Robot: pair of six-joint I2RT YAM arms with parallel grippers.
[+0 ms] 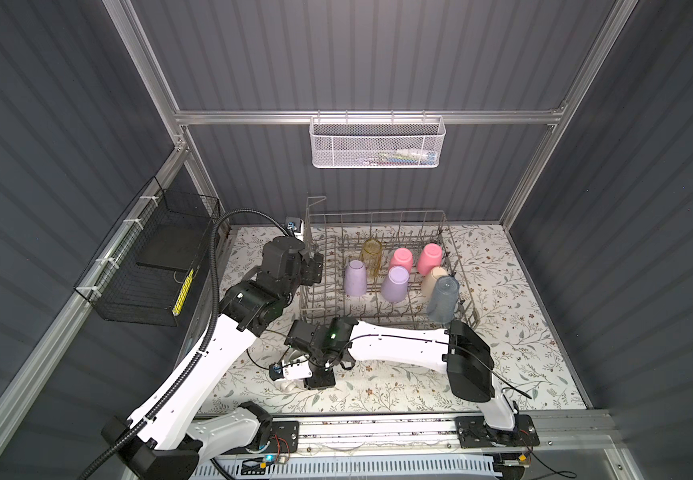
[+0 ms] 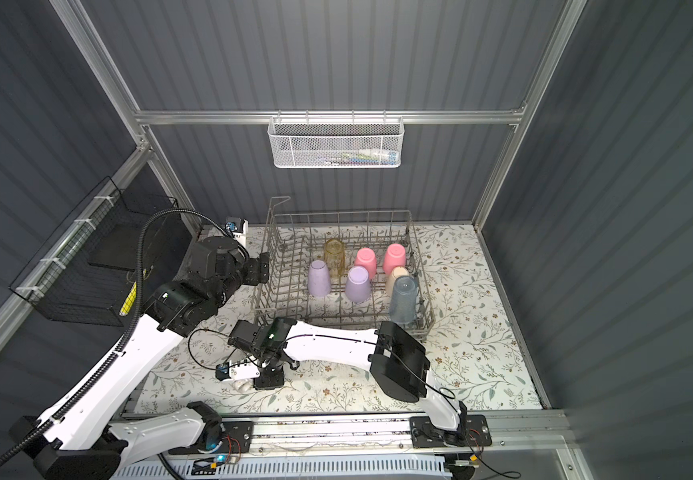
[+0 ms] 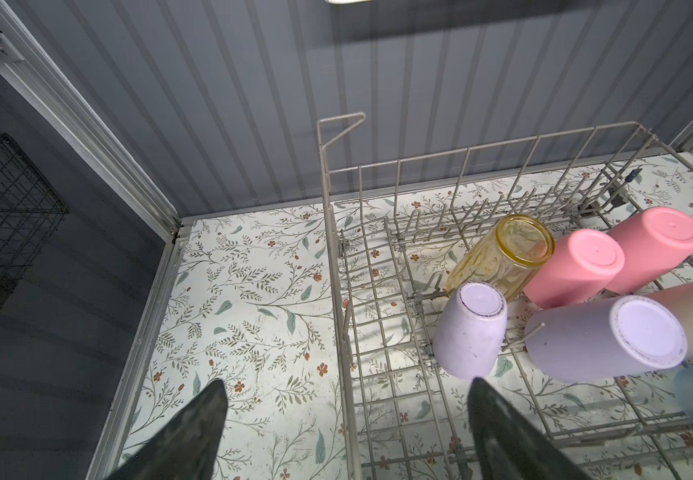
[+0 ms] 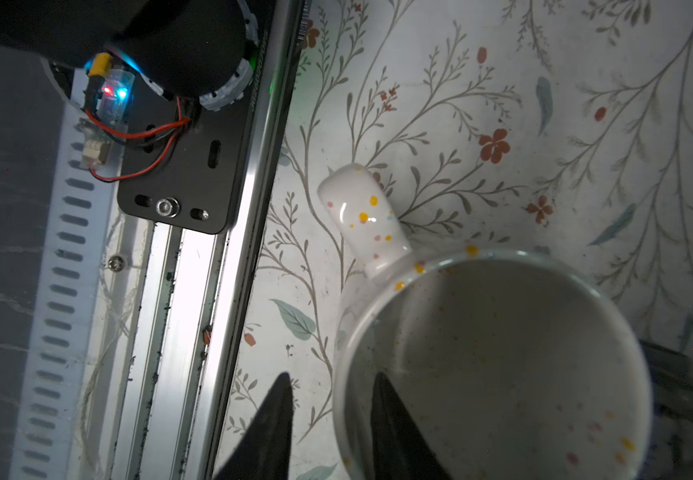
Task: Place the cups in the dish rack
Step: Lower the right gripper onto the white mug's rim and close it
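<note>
Grey wire dish rack (image 3: 466,166): bare metal, dull sheen. Pink tapered plastic cup (image 3: 577,266), lilac tapered plastic cup (image 3: 469,328): matt, smooth; lilac one scuffed. Clear yellow tumbler (image 3: 502,253): glossy, patterned wall. Cream speckled handled mug (image 4: 363,216): glazed, glossy. Floral table cover (image 3: 253,291): matt. Silver metal rail (image 4: 195,291): brushed, grimy.
</note>
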